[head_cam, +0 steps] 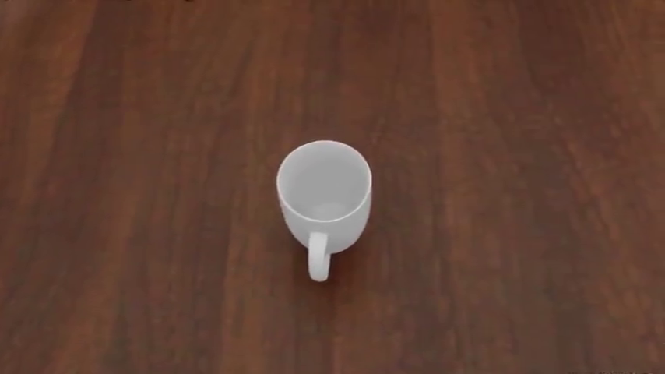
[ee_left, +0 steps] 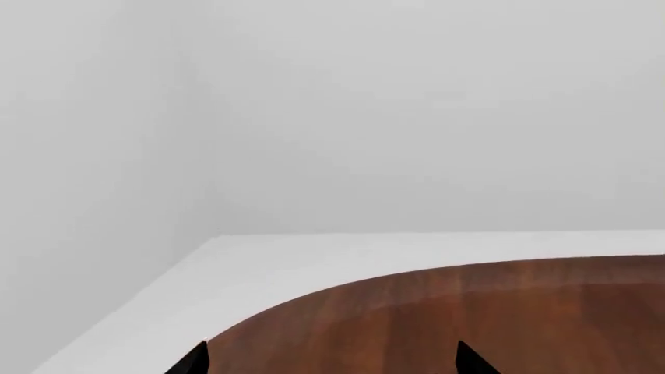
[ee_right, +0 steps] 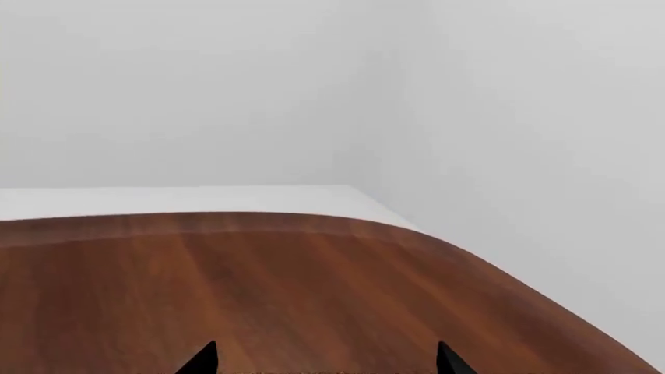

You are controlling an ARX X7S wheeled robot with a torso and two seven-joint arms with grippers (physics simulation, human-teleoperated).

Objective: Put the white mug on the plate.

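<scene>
The white mug (head_cam: 324,199) stands upright on the wooden table in the middle of the head view, its handle (head_cam: 319,261) turned toward me and its inside empty. The plate is out of view in every frame. Neither arm shows in the head view. In the left wrist view my left gripper (ee_left: 332,365) is open, only its two dark fingertips (ee_left: 193,361) showing far apart over bare wood. My right gripper (ee_right: 325,365) is likewise open, fingertips (ee_right: 202,361) wide apart over bare wood, nothing between them.
The brown wooden table (head_cam: 540,156) fills the head view around the mug. Both wrist views show a rounded far table edge (ee_left: 343,284) (ee_right: 437,238), a white floor strip and plain white walls beyond.
</scene>
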